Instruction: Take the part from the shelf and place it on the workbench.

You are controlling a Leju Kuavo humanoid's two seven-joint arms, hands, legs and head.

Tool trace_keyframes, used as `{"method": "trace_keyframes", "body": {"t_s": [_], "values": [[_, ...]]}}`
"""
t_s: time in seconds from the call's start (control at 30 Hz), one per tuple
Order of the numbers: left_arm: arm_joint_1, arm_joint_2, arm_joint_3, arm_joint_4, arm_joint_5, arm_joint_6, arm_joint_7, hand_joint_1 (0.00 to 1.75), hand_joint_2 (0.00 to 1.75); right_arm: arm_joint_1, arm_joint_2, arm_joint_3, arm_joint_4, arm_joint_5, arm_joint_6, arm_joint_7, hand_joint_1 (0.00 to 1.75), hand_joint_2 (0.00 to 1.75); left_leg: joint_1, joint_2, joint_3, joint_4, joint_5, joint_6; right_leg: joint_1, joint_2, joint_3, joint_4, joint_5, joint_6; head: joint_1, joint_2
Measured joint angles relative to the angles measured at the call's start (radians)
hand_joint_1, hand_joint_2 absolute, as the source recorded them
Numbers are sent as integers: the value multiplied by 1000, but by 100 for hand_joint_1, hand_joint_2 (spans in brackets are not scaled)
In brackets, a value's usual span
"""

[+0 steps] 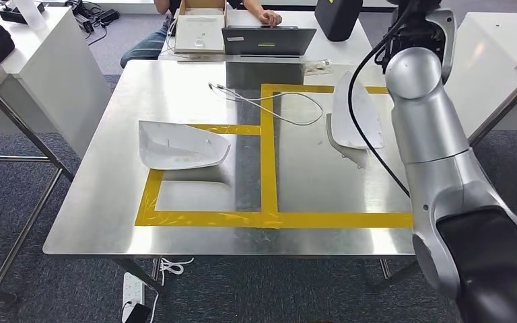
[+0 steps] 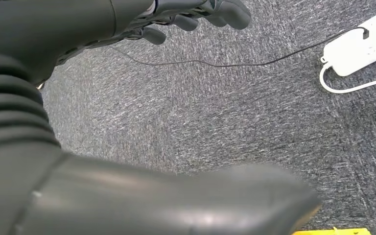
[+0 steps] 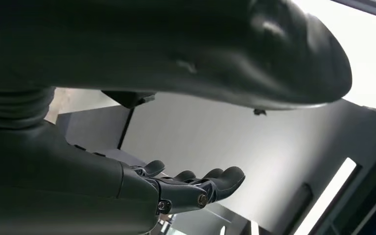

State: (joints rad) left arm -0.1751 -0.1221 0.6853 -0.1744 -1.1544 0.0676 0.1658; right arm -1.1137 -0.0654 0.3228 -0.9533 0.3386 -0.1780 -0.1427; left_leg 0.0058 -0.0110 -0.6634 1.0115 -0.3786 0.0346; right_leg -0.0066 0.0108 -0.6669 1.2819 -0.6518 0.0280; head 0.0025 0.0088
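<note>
R hand [image 3: 196, 188] empty, fingers spread apart, thumb wide; R arm [image 1: 437, 155] runs up right side of head view. L hand [image 2: 176, 22] empty too, fingers loosely apart over grey carpet [image 2: 215, 127], power strip [image 2: 360, 44] upper right of that frame. White part [image 1: 358, 114] lies on tabletop [image 1: 182, 81] right of center, just beside R arm. Second white part [image 1: 182, 145] left-center, over yellow tape [image 1: 269, 168]. Laptop [image 1: 268, 39] top center.

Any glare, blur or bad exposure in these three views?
Head view: sharp, with soft reflections on the steel table. Left wrist view: the carpet is sharp, but the near thumb is blurred. Right wrist view: the hand is dark, backlit against bright, blown-out light.
</note>
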Motion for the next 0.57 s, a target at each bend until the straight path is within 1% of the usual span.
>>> {"method": "trace_keyframes", "body": {"t_s": [0.03, 0.07, 0.1, 0.13, 0.17, 0.2, 0.23, 0.3, 0.33, 0.37, 0.4, 0.47, 0.5, 0.53, 0.57], "values": [[1, 0, 0, 0, 1, 1, -1, 0, 0, 12, -1, -6, -22, -4, -40, -29, 0, 0, 1, 1, -2, 2, 0, -1, -3, -1, -4, 3, 12, 2, 0, 0], [2, 0, 1, 0, 1, 2, -2, 0, 0, 26, -2, -14, -55, -6, -98, -64, 0, 0, 2, 1, -4, 5, 1, -3, -6, -3, 13, -34, 41, 3, 1, 0], [3, -1, 1, 0, 2, 4, -5, 0, 0, 40, -3, -24, -101, -5, -168, -99, 0, 0, 4, 0, -6, 9, 1, -7, -9, -5, 49, -103, 78, 4, 1, 0], [5, -1, 2, 0, 1, 6, -7, 0, 0, 57, -6, -34, -156, 4, -244, -127, 0, 0, 5, -2, -7, 12, 2, -12, -9, -7, 86, -172, 108, 3, 1, 0], [7, -2, 2, 0, -1, 8, -9, 0, 0, 75, -10, -43, -216, 18, -315, -148, 0, 0, 5, -4, -7, 13, 3, -19, -7, -8, 113, -223, 132, 0, 2, 0], [9, -3, 2, 0, -5, 10, -10, 0, 0, 95, -15, -51, -278, 37, -378, -169, 0, 0, 5, -7, -7, 14, 5, -27, -5, -8, 128, -253, 141, -5, 2, 0], [12, -4, 2, 0, -11, 10, -10, 0, 0, 121, -20, -60, -339, 60, -431, -200, 0, 0, 6, -8, -6, 12, 9, -35, -1, -7, 128, -258, 144, -12, 3, 0], [14, -4, 2, 0, -22, 12, -11, 0, 0, 189, -17, -84, -469, 97, -493, -310, 0, 0, 7, -8, -8, 8, 14, -51, -1, -7, 123, -264, 152, -30, 3, 0], [14, -4, 2, 0, -26, 13, -13, 0, 0, 225, -9, -96, -528, 100, -503, -375, 0, 0, 8, -6, -12, 13, 6, -58, -2, -6, 120, -266, 158, -38, 2, 0], [14, -3, 2, 0, -31, 14, -19, 0, 0, 261, 2, -104, -586, 94, -507, -434, 0, 0, 9, -4, -21, 37, -19, -62, -4, -7, 117, -268, 165, -47, -1, 0], [13, -1, 1, 0, -36, 16, -27, 0, 0, 296, 10, -108, -644, 91, -507, -477, 0, 0, 10, -2, -37, 82, -58, -65, -4, -8, 111, -269, 171, -53, -5, 0], [12, 1, 0, 0, -46, 17, -45, 0, 0, 365, 20, -108, -769, 125, -506, -525, 0, 0, 10, 1, -75, 210, -148, -69, -1, -10, 97, -269, 181, -61, -12, 0], [12, 2, -1, 0, -49, 17, -51, 0, 0, 388, 24, -108, -832, 159, -506, -536, 0, 0, 10, 1, -85, 263, -175, -70, 2, -12, 89, -267, 186, -62, -13, 0], [12, 5, -1, 0, -51, 17, -53, 0, 0, 403, 29, -108, -882, 189, -505, -541, 0, 0, 9, 2, -82, 289, -184, -70, 4, -13, 79, -266, 191, -63, -14, 0], [12, 6, -2, 0, -52, 17, -53, 0, 0, 408, 32, -108, -905, 204, -505, -543, 0, 0, 9, 2, -79, 301, -186, -70, 5, -13, 75, -265, 194, -64, -14, 0]]}}
